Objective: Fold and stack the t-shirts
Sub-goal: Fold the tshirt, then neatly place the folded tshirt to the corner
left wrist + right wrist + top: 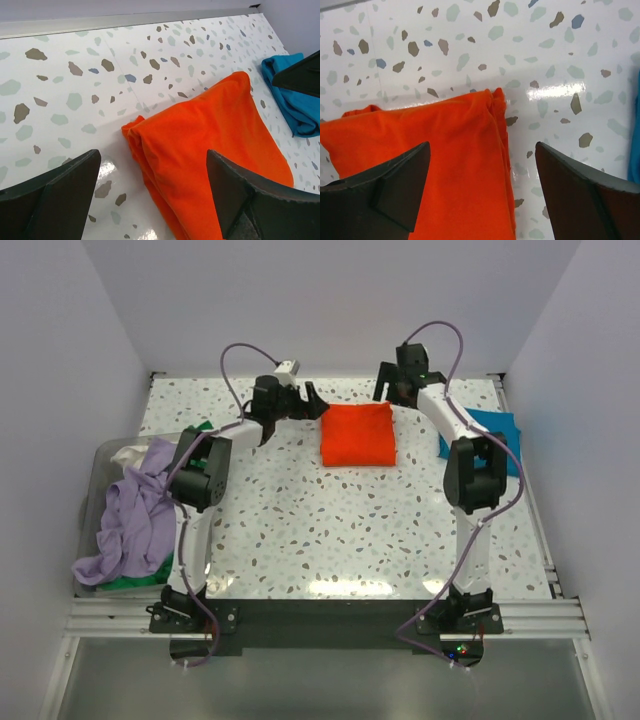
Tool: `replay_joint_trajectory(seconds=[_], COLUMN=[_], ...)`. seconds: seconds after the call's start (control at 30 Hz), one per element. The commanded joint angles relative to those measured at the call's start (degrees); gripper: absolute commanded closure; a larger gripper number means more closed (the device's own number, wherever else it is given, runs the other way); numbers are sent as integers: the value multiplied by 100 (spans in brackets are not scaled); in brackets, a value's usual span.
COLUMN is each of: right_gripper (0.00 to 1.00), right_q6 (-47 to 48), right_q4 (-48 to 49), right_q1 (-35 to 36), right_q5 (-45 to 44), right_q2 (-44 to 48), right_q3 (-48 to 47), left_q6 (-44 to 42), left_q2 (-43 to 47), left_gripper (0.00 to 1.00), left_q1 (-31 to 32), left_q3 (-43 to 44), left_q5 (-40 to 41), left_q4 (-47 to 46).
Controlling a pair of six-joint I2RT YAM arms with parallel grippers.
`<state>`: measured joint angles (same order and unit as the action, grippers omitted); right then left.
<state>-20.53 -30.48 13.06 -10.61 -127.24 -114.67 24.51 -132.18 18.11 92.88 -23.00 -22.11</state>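
Note:
A folded bright orange t-shirt [357,436] lies flat at the back middle of the speckled table. My left gripper [318,400] hovers open over its back left corner. In the left wrist view the orange t-shirt [210,135] lies below the wide-apart left gripper [152,195], which holds nothing. My right gripper [385,390] is open over the back right corner. In the right wrist view the orange cloth [435,150] lies under the empty right gripper [482,195]. A folded teal-blue t-shirt [495,435] rests at the right, partly behind the right arm.
A grey bin [95,480] at the table's left edge holds a crumpled lavender t-shirt [135,515], a whitish one [130,453] and a green one [125,583]. White walls close the back and sides. A metal rail [125,21] runs along the back edge.

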Motion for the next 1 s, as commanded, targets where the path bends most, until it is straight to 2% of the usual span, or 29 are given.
replay_joint_trajectory(seconds=[0.0,0.23,0.5,0.73,0.97], right_gripper=[11,1,1,1,1], right_q6=[32,164,41,23,23], right_q4=[419,1087,1649,1712,1668], right_q1=[-40,-207,-717,-1016,-1077], right_q5=[611,1675,2880,3522,3926], right_q2=[716,1254,1448,1176,754], right_q3=[453,1885,2993,2969,2749], left_q6=[-43,-26,-34,-131,-192], left_q2=[623,905,632,228,-141], left_gripper=[8,9,11,16,30], left_q1=[-53,-44,61,140,211], left_q3=[-366,-1227,-1203,-571,-60], left_q5=[103,-475,-767,-487,-161], left_q4=[-540,-698,-549,275,970])
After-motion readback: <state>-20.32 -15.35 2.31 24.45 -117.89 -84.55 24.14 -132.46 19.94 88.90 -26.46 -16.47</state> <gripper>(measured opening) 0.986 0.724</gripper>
